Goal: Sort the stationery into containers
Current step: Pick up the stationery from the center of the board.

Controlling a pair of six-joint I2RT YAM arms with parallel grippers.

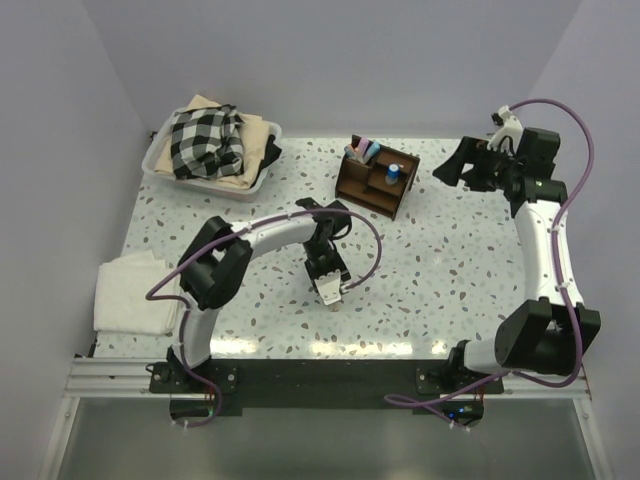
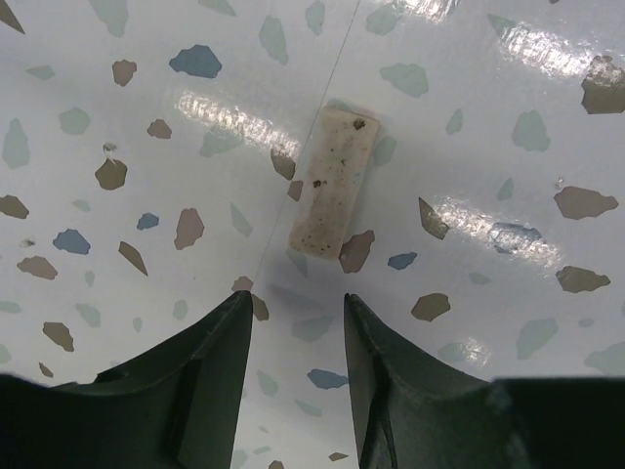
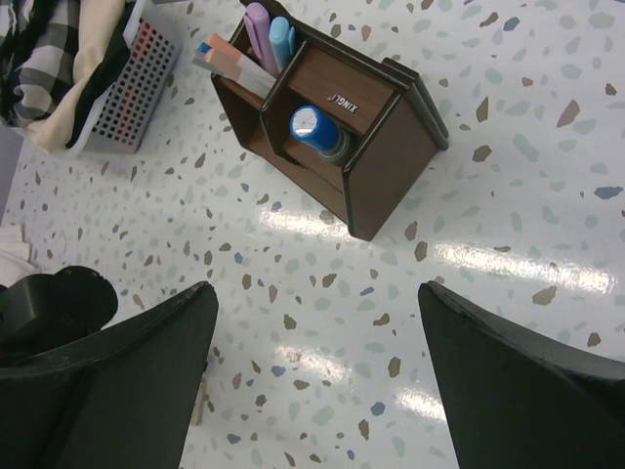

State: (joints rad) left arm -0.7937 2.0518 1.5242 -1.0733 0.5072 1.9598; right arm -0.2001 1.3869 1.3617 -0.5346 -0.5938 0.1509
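Observation:
A small beige eraser stub (image 2: 332, 181) lies flat on the speckled table, just beyond the fingertips of my left gripper (image 2: 298, 298). That gripper is open and empty, low over the table near the front middle (image 1: 330, 290). The dark brown wooden organizer (image 1: 375, 182) stands at the back centre. In the right wrist view (image 3: 381, 137) it holds a pink pen (image 3: 259, 34), a light blue pen (image 3: 281, 39) and a white marker with orange (image 3: 234, 61) in its rear compartment. A short blue-grey cylinder (image 3: 314, 127) stands in a middle one. My right gripper (image 1: 450, 170) is wide open and empty, raised to the right of the organizer.
A white plastic tub (image 1: 160, 165) with checked cloth sits at the back left. A folded white cloth (image 1: 130, 295) lies at the front left edge. Walls close off the back and both sides.

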